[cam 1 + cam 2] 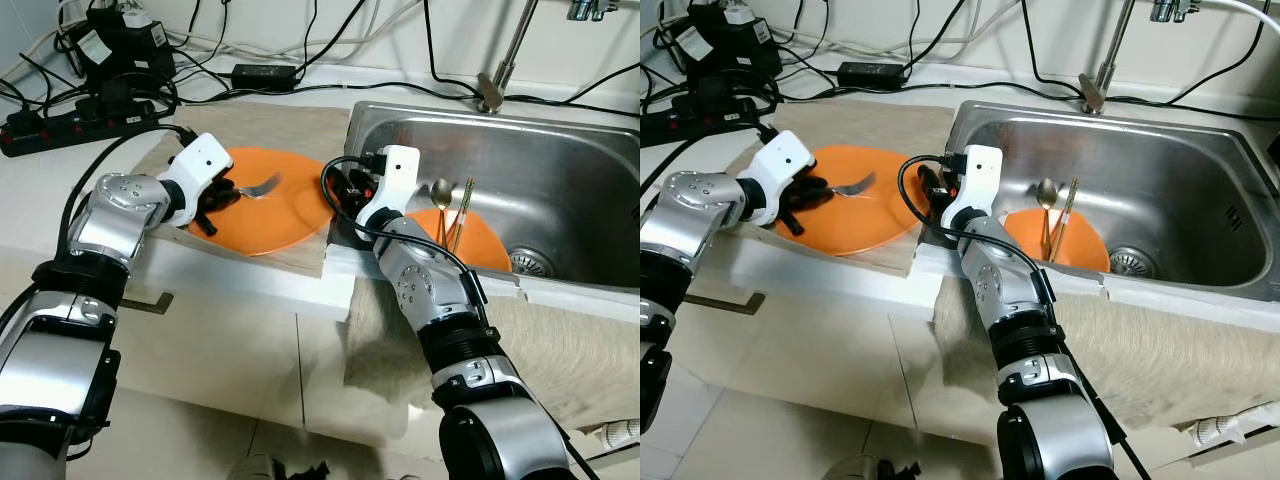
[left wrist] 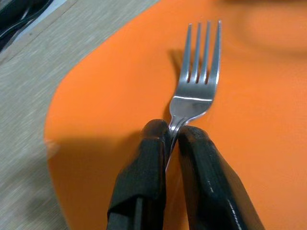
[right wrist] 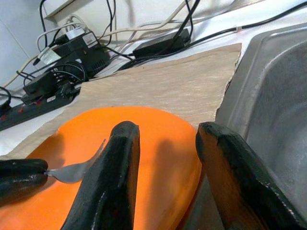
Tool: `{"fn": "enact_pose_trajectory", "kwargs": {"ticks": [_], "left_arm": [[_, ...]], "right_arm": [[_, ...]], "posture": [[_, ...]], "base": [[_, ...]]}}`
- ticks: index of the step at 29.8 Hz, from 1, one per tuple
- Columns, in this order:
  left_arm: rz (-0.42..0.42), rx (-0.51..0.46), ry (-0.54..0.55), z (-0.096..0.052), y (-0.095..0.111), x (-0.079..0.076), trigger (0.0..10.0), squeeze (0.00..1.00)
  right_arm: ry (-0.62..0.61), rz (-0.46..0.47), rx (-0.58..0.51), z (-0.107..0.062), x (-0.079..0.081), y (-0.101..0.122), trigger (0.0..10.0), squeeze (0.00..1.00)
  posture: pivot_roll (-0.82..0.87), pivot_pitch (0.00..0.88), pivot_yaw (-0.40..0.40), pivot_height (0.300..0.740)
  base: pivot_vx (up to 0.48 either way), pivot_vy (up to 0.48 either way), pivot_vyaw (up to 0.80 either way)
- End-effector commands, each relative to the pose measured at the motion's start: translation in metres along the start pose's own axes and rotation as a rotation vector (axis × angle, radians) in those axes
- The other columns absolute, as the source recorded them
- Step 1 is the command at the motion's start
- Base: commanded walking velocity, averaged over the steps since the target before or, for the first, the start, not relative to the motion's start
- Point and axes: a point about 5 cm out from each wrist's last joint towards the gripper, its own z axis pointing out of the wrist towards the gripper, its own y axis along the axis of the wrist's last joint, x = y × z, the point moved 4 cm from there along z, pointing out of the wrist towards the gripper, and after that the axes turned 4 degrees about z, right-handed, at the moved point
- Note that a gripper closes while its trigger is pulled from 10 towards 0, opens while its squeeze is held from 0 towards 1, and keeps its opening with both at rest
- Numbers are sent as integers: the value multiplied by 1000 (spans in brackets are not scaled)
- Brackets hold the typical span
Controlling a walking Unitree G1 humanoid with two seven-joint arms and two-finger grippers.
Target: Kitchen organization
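**Fork in hand, sink items still waiting**

Left hand [image 2: 170,139] is clamped on the fork [image 2: 195,91] at the neck, just below the tines; tines stick out over the plate [image 1: 285,205]. Fork looks lifted or barely touching the plate, can't tell which. Plate sits on the mat [image 1: 270,125] on the tabletop, its right edge close to the sink [image 1: 600,170] rim.

Right hand [image 3: 165,158] is spread wide and empty, hovering at the sink's left rim, pointed back twd the plate and fork.

Progress, as I judge it: early to mid. Fork is grabbed but not put away. In the sink, near the front wall, a 2nd plate [image 1: 482,245] carries a spoon [image 1: 441,195] and chopsticks [image 1: 462,210], all untouched.

Room: the two hands are near each other w/ the plate edge between them, so any handover or crossing there is tight. Back-left corner of the tabletop is crowded w/ a power strip [image 1: 75,115] and cables [image 1: 320,45]; avoid swinging that way. Front edge is just beside the left hand. Sink basin right of the 2nd plate is open; the faucet [image 1: 505,60] stands at its back rim.
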Motion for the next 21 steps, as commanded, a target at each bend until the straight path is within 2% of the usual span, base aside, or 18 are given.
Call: {"fn": "enact_pose_trajectory", "kwargs": {"ticks": [1, 4, 5, 8, 10, 12, 13, 14, 15, 16, 21], "left_arm": [[-44, 127, -149, 12, -37, -39, 0, 43], [-60, 94, -144, 14, -31, -39, 0, 94], [-66, 48, -132, 14, -20, -36, 0, 137], [-72, 2, -111, 13, -8, -31, 0, 153], [-58, -18, -90, 12, -1, -26, 0, 137], [-45, -14, -56, 12, 1, -21, 0, 0], [-33, -4, -39, 11, 1, -19, 10000, 0], [-33, -4, -39, 11, 1, -19, 10000, 0], [-31, -2, -31, 11, 1, -18, 10000, 145], [-21, 4, -31, 10, 1, -18, 10000, 1000], [-15, 27, -19, 10, -5, -18, 10000, 1000]], "right_arm": [[0, 6, 11, -1, 3, -5, 10000, 0], [-1, 4, 10, -1, 2, -4, 10000, 0], [-3, 5, 9, -1, 2, -3, 10000, 0], [-4, 4, 10, -1, 1, -3, 10000, 0], [-4, 3, 11, -1, 1, -3, 10000, 0], [-3, 1, 13, 0, 2, -4, 10000, 0], [-2, 1, 15, 0, 3, -5, 10000, 0], [-2, 1, 15, 0, 3, -5, 10000, 0], [-2, 2, 17, 0, 3, -5, 10000, 0], [-2, 3, 17, 0, 3, -6, 10000, 0], [-3, 4, 22, -1, 3, -8, 10000, 0]], "posture": [[73, 3, 25, 740], [73, 3, 24, 740], [74, 5, 23, 740], [78, 9, 21, 740], [79, 10, 21, 740], [80, 13, 22, 740], [82, 16, 23, 740], [82, 16, 23, 740], [82, 16, 24, 740], [82, 16, 24, 740], [81, 22, 25, 740]], "base": [[0, 0, 0], [0, 0, 0], [0, 0, 0], [0, 0, 0], [0, 0, 0], [0, 0, 0], [0, 0, 0], [0, 0, 0], [0, 0, 0], [0, 0, 0], [0, 0, 0]]}}
